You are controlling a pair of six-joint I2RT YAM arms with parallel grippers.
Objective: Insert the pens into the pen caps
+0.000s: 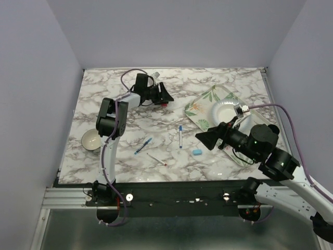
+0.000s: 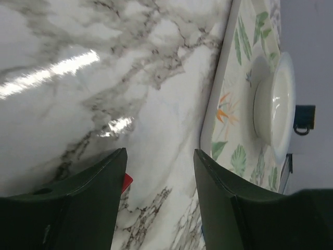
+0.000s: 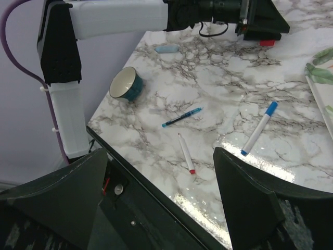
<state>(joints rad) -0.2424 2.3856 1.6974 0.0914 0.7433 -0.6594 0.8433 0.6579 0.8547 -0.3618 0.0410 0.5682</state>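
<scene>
Three pens lie on the marble table: a blue-barrelled pen (image 1: 143, 146) (image 3: 181, 117), a white pen with a red end (image 1: 157, 159) (image 3: 186, 152), and a white pen with blue ends (image 1: 180, 136) (image 3: 259, 128). A red cap (image 1: 164, 105) (image 2: 126, 182) (image 3: 267, 42) lies just under my left gripper (image 1: 169, 95) (image 2: 158, 156), which is open and empty at the far side. A light blue cap (image 1: 197, 152) lies near my right gripper (image 1: 200, 138) (image 3: 160, 156), which is open and empty above the table's middle. Another light blue cap (image 3: 166, 48) lies behind the left arm.
A floral tray (image 1: 200, 107) (image 2: 234, 104) holding a white dish (image 1: 225, 111) (image 2: 276, 104) sits at the right. A dark round cup (image 1: 91, 139) (image 3: 125, 84) stands at the left by the left arm's elbow. The table's front edge (image 3: 156, 182) runs under the right arm.
</scene>
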